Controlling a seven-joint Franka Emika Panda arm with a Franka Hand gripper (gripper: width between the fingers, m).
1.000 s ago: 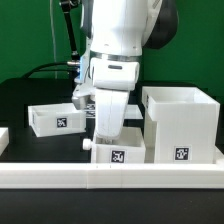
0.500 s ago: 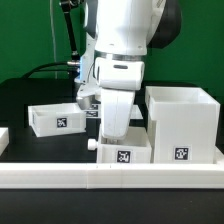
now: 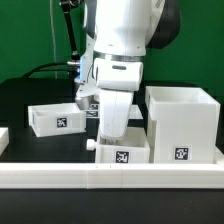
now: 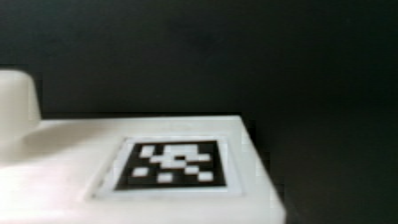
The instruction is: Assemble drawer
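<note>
first, at the exterior view's left, the left tray [image 3: 55, 118] of the drawer sits alone on the black table [image 3: 25, 95], its tag facing the camera, well apart from the arm. centre: the middle tray [image 3: 124, 152] stands just behind the long white rail [image 3: 60, 178], with its knob [image 3: 93, 145] pointing to the exterior view's left. the gripper [image 3: 113, 134] is lowered over this tray. its fingertips are hidden by the arm's own body and the tray wall, but the fingers are clamped on the wall. the wrist view shows only a blurred white surface with a tag [image 4: 178, 165] close under the camera, and a rounded white shape at one edge that cannot be identified. right: the housing [image 3: 182, 122], tall and with its open side upward, stands touching or just beside the middle tray; which of the two cannot be told. risks, as judged: a shallow or off-centre hold on the thin wall may let the tray tilt or slip on lifting. the tray's corner may also catch on the housing beside it or on the rail in front, which would drag the housing out of position and spoil alignment for insertion.
</note>
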